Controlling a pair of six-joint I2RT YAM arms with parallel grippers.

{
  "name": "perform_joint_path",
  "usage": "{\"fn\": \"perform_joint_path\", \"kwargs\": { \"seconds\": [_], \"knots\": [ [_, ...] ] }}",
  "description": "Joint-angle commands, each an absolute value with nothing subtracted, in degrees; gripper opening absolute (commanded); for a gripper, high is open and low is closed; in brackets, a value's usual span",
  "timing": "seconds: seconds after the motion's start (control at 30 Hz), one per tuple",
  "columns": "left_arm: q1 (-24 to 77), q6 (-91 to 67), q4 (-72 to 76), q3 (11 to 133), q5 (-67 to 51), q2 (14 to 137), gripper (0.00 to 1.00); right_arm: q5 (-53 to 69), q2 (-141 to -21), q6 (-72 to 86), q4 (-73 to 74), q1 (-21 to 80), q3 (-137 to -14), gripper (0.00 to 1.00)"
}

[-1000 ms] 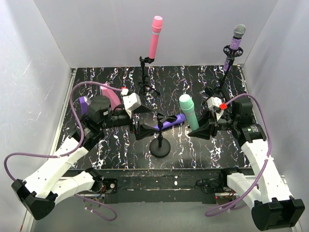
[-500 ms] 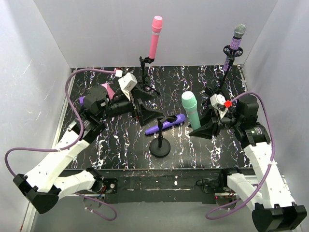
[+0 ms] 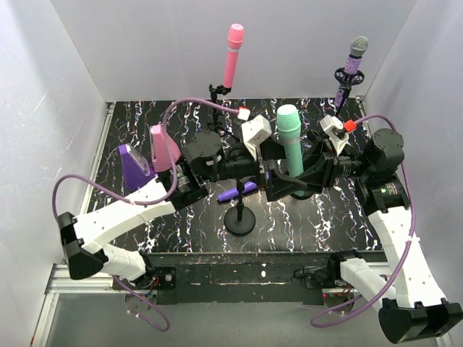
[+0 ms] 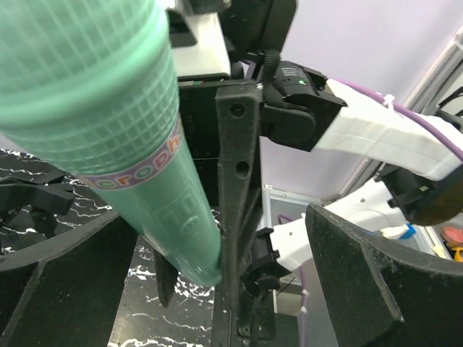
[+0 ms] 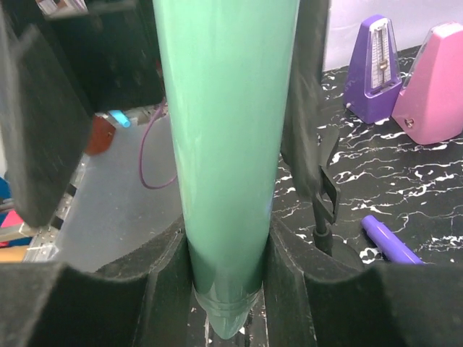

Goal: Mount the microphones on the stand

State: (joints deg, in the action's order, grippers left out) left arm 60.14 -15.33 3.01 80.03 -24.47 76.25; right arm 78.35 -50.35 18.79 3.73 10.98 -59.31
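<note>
My right gripper is shut on the lower handle of the mint green microphone, holding it upright above the table's middle. My left gripper is open, its fingers standing wide on either side of that microphone without touching it. The pink microphone sits in the back stand. The glittery purple one sits in the back-right stand. The plain purple microphone lies flat on the table, behind an empty stand.
A pink wedge-shaped box and a purple one stand at the table's left. White walls close in the sides and back. Purple cables loop off both arms.
My left arm has swung from the table's left to the middle, its open gripper now around the mint green microphone. My right gripper has lifted that microphone straight up.
</note>
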Motion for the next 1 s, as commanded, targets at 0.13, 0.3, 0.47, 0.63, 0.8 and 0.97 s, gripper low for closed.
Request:
{"fn": "perform_joint_path", "kwargs": {
  "seconds": [0.13, 0.3, 0.47, 0.63, 0.8, 0.97],
  "knots": [
    [65.91, -12.13, 13.70, 78.49, -10.57, 78.57, 0.93, 78.13, -49.13, 31.81, -9.05, 11.34, -59.24, 0.01],
    [66.27, -14.41, 21.42, 74.54, -4.93, 77.00, 0.82, 78.22, -48.78, 32.17, -10.02, 11.25, -57.75, 0.01],
    [66.27, -17.48, 26.45, 71.55, -3.17, 75.32, 0.82, 78.49, -48.78, 32.61, -10.54, 11.25, -57.39, 0.01],
    [66.62, -18.55, 28.74, 70.58, -2.37, 76.02, 0.71, 78.84, -48.87, 35.50, -14.14, 11.16, -56.69, 0.01],
    [66.88, -18.37, 29.35, 70.23, -1.58, 76.90, 0.47, 79.19, -48.78, 37.00, -16.17, 11.25, -55.20, 0.01],
    [66.88, -16.27, 26.03, 72.07, -4.39, 77.61, 0.17, 79.10, -48.69, 37.00, -16.26, 11.34, -54.41, 0.03]
  ]
}}
